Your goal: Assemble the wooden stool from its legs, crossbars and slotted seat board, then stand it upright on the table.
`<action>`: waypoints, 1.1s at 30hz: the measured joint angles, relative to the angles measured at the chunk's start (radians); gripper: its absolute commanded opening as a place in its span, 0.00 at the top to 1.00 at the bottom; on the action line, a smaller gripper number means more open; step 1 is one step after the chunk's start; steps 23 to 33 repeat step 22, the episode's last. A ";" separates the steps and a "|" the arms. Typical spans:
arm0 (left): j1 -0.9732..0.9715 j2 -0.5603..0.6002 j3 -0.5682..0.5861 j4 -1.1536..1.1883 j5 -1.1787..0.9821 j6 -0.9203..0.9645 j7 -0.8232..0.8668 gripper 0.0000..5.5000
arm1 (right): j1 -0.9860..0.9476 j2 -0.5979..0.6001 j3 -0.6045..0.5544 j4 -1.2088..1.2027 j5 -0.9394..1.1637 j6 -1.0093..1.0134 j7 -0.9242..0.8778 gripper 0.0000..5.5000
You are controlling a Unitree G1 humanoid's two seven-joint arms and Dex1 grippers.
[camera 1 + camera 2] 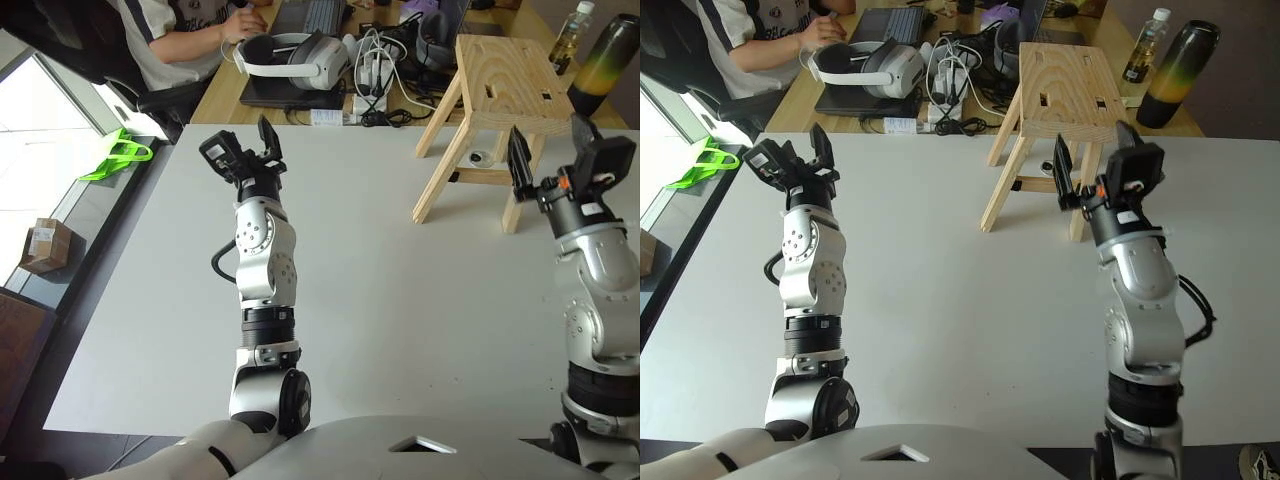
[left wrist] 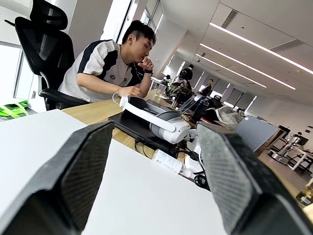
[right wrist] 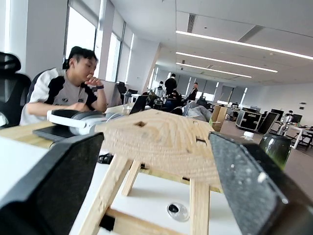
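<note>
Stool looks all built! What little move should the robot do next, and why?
Probably just ease the right gripper back from the stool. The stool already stands upright on the table, and both the right gripper and the left gripper are open and empty. Nothing seems left to fit, and backing off avoids bumping it.

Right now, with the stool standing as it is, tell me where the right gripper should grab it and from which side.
On the wooden stool, probably the near right leg, approached from the robot's side. It is a slim straight bar that the open jaws of the right gripper could span, and it stands just ahead of and below that gripper; the seat board looks too wide.
</note>
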 measured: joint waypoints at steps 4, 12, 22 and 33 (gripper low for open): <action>0.056 0.001 -0.184 -0.150 0.008 0.038 -0.160 0.44 | 0.011 0.070 0.075 0.000 -0.066 -0.001 -0.046 0.28; 0.159 0.068 -0.365 -0.328 0.188 0.027 -0.229 0.44 | 0.044 0.073 0.179 -0.024 -0.195 -0.070 -0.015 0.28; 0.184 0.032 -0.300 -0.266 0.082 0.045 -0.264 0.44 | 0.034 0.123 0.116 0.104 -0.164 -0.055 -0.008 0.28; 0.184 0.032 -0.300 -0.266 0.082 0.045 -0.264 0.44 | 0.034 0.123 0.116 0.104 -0.164 -0.055 -0.008 0.28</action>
